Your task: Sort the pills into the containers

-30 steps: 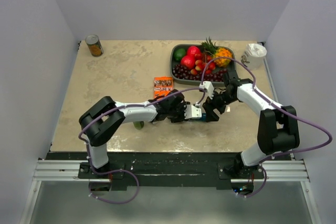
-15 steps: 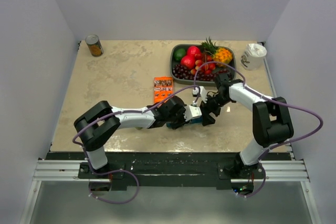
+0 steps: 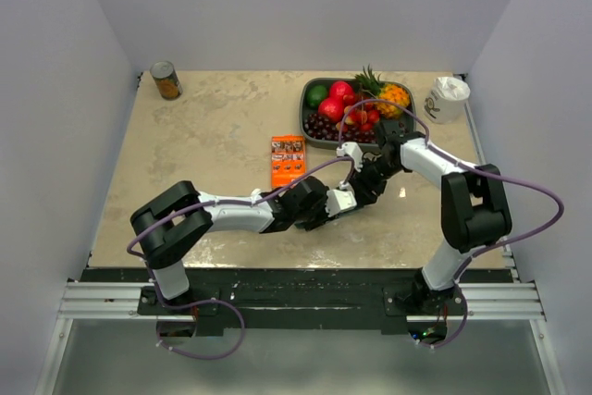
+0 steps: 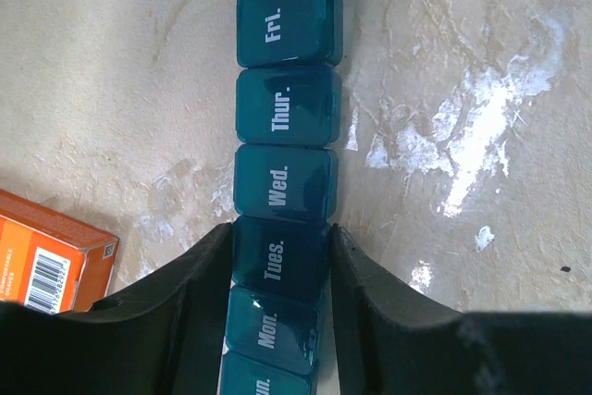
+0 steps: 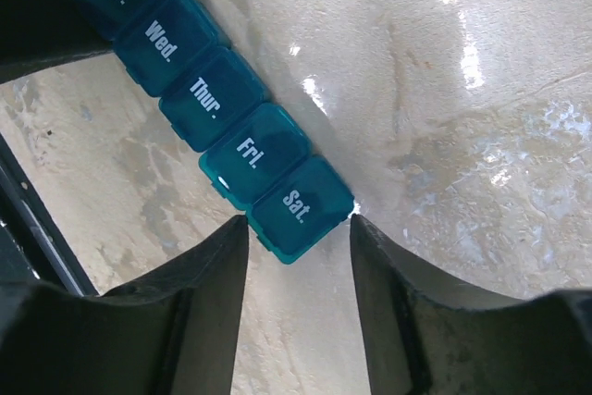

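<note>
Where glare streaks the marbled tabletop (image 4: 481,108), containers (image 4: 282,113) lie.

Teal pill organizer (image 4: 282,182) lies flat, all visible lids closed.

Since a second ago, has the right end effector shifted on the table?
Yes. In the top view the right end effector has moved left and slightly toward the back, ending closer to the orange box, which stayed put.
</note>
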Robot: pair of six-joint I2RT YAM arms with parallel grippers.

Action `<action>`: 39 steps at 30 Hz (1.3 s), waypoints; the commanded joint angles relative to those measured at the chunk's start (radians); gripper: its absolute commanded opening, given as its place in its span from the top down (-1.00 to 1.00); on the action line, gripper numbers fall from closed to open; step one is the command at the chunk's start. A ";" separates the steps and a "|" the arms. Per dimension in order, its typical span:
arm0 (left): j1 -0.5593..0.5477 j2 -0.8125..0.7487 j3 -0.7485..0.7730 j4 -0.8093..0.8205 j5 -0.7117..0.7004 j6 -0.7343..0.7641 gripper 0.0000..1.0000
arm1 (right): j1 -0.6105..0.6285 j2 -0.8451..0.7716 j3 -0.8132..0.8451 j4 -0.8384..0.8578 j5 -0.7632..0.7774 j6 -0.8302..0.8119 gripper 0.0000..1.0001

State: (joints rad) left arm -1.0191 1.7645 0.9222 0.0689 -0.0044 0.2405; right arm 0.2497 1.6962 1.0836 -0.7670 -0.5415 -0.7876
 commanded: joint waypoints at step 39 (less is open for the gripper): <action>-0.032 0.105 0.010 -0.170 -0.065 -0.043 0.56 | 0.053 0.091 0.202 0.103 0.011 0.223 0.26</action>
State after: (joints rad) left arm -1.0424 1.7847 0.9470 0.0353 -0.1173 0.2443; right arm 0.3008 1.8515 1.2446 -0.6388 -0.5064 -0.5739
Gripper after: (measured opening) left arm 0.460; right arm 0.357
